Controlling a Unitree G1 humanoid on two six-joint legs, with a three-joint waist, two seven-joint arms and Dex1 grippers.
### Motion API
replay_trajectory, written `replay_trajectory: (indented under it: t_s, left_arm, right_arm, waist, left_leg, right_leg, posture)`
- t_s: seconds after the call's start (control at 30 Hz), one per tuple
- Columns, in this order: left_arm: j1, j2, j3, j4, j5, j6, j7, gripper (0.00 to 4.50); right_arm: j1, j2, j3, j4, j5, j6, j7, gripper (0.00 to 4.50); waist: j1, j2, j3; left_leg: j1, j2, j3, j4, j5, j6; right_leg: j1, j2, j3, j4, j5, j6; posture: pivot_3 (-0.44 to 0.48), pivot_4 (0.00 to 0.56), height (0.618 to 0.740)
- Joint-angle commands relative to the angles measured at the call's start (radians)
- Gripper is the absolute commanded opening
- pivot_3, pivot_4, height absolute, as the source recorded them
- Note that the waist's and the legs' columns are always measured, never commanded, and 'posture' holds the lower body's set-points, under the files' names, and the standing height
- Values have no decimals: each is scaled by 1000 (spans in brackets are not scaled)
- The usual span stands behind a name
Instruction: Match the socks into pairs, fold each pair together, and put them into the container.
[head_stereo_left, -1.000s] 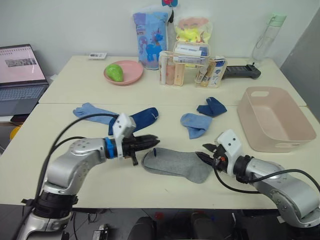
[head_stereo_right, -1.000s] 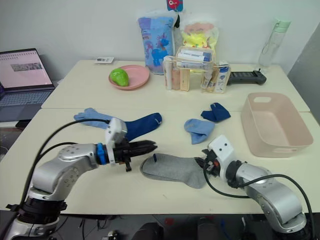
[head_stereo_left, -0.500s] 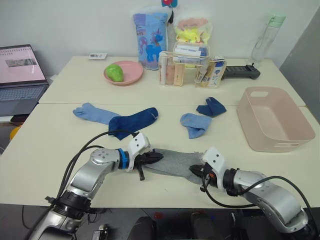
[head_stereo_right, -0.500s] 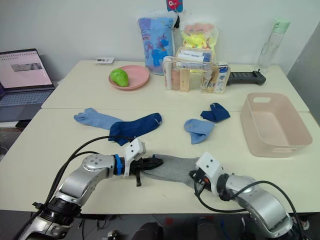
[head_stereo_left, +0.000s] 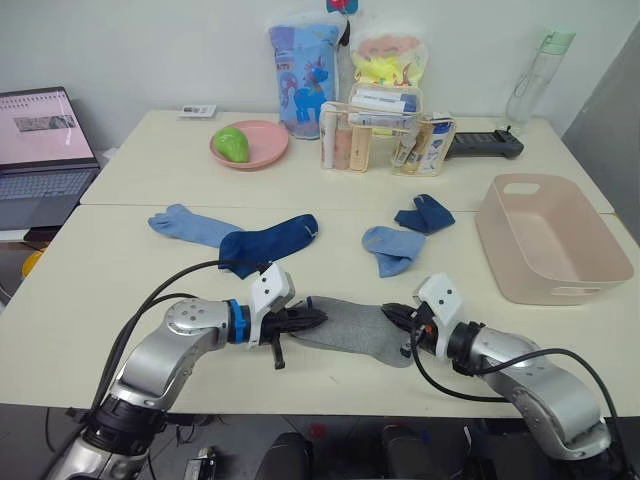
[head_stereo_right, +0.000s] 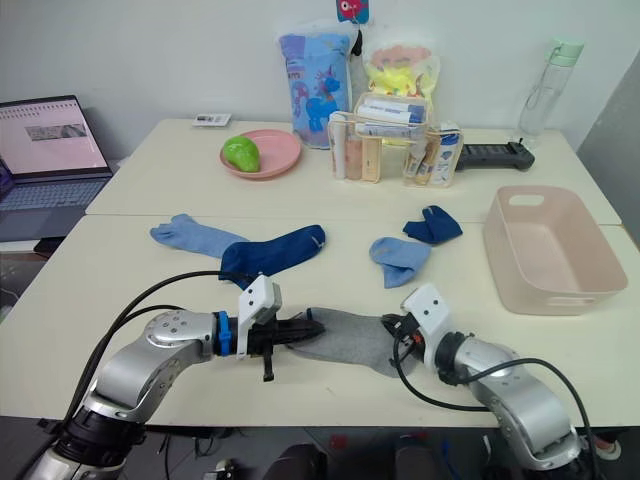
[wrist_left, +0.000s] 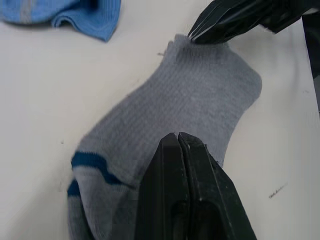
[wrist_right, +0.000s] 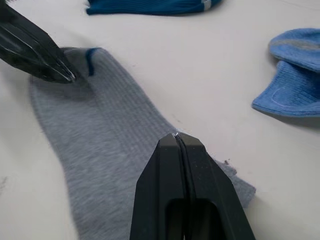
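Both arms lie low over the worktop (head_stereo_left: 100, 290), the left hand (head_stereo_left: 316, 319) pinched tight on the cuff end of the grey sock (head_stereo_left: 350, 326) and the right hand (head_stereo_left: 388, 314) clamped on its toe end. Sock is stretched flat between them at lower centre of the head views, ribbed grey with a blue cuff stripe. Container (head_stereo_left: 545, 235) sits at right, well apart.

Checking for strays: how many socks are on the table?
5 visible: light blue, navy, light blue, navy, grey between the grippers. A second grey may lie beneath.
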Motion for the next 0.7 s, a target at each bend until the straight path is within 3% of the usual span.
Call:
replay_trajectory:
  t_s: [0.03, 0.27, 0.4, 0.53, 0.67, 0.7]
  left_arm:
    - [18, 1, -51, 115, 100, -89, 10, 0]
    - [75, 8, -33, 94, 81, -77, 5, 0]
    - [105, -6, -20, 75, 60, -80, 0, 0]
    - [58, -13, 11, -3, -7, -42, -23, 0]
    - [-7, -41, -5, 22, 12, -67, -27, 0]
    - [-17, -47, -13, 39, 23, -79, -27, 0]
  right_arm:
    - [-11, 4, 24, 33, -61, -40, -20, 37]
    - [16, 15, -45, 57, -87, -40, -51, 37]
    - [48, 53, -106, 1, -9, -75, -7, 37]
    - [91, 47, -151, -100, 53, -57, 21, 37]
    - [144, 39, -205, -113, 61, -61, 10, 37]
    - [157, 39, -216, -115, 66, -63, 13, 413]
  waist:
    - [-1, 0, 0]
    - [-3, 0, 0]
    - [-2, 0, 0]
    - [-2, 1, 1]
    - [4, 0, 1]
    - [3, 0, 1]
  left_leg:
    - [0, 0, 0, 0, 0, 0]
    - [1, 0, 0, 0, 0, 0]
    - [1, 1, 0, 0, 0, 0]
    - [0, 1, 0, 0, 0, 0]
    - [0, 0, 0, 0, 0, 0]
    - [0, 0, 0, 0, 0, 0]
  right_leg:
    - [0, 0, 0, 0, 0, 0]
    - [0, 0, 1, 1, 0, 0]
    - [0, 0, 1, 1, 0, 0]
    - [0, 0, 0, 1, 0, 0]
    - [0, 0, 0, 1, 0, 0]
    - [0, 0, 0, 1, 0, 0]
  posture:
    - [0, 150, 703]
    - [0, 150, 703]
    - [0, 150, 703]
    - [0, 150, 703]
    - [0, 150, 703]
    - [0, 150, 703]
